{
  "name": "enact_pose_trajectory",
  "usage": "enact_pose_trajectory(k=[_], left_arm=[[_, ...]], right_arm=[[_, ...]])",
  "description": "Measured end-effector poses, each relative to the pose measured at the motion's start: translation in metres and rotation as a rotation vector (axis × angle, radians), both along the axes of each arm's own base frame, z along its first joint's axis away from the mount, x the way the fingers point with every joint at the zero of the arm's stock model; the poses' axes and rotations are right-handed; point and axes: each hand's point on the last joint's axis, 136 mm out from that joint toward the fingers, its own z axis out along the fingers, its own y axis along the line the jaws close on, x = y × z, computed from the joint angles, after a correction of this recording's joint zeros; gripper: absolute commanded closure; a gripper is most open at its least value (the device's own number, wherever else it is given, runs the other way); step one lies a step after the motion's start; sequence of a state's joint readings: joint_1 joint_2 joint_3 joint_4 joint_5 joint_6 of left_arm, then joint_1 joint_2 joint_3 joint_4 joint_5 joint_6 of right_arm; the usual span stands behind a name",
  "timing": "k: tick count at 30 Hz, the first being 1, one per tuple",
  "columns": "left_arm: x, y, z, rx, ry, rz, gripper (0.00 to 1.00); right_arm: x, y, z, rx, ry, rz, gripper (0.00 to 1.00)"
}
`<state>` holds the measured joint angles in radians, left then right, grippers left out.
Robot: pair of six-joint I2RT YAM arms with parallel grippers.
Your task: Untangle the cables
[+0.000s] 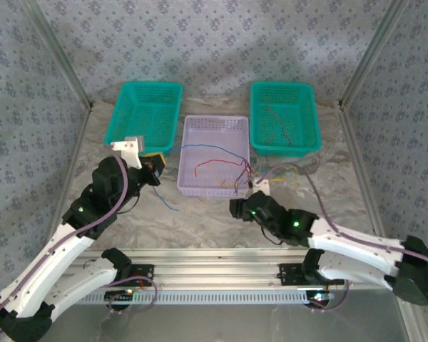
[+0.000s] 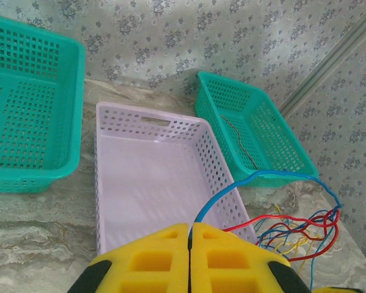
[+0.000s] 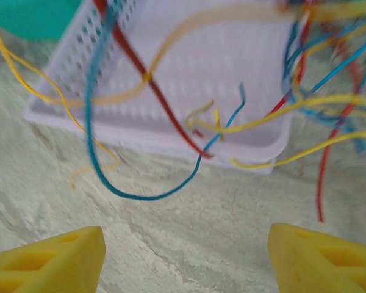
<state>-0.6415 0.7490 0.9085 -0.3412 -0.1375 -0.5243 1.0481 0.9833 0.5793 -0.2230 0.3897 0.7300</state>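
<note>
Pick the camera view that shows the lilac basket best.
Top external: the lilac basket shows all four walls. Left wrist: near wall partly behind the left claw. Right wrist: the blurred near end behind wires.

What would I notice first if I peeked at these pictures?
The bright tangle of red, yellow and blue cables spilling over the near right corner of the lilac basket in the middle. The left claw is pinched shut on one blue cable that arcs across to the tangle. The right claw gapes open just in front of the tangle.
</note>
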Motion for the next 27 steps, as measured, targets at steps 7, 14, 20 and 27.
enact_pose_trajectory(k=[7, 14, 20, 27], left_arm=[[-0.001, 0.000, 0.006, -0.006, -0.007, -0.001, 1.00], [-0.002, 0.000, 0.006, -0.004, -0.002, -0.008, 1.00], [-0.003, 0.001, 0.005, 0.000, 0.004, -0.008, 1.00], [-0.004, 0.001, 0.002, 0.007, 0.015, -0.011, 1.00]], right_arm=[[0.013, 0.041, -0.051, -0.013, 0.082, 0.053, 0.30], [0.038, 0.046, -0.087, -0.019, 0.150, 0.022, 0.30], [0.066, 0.064, -0.090, 0.028, 0.155, 0.019, 0.31], [0.096, 0.079, -0.091, 0.054, 0.144, 0.002, 0.31]])
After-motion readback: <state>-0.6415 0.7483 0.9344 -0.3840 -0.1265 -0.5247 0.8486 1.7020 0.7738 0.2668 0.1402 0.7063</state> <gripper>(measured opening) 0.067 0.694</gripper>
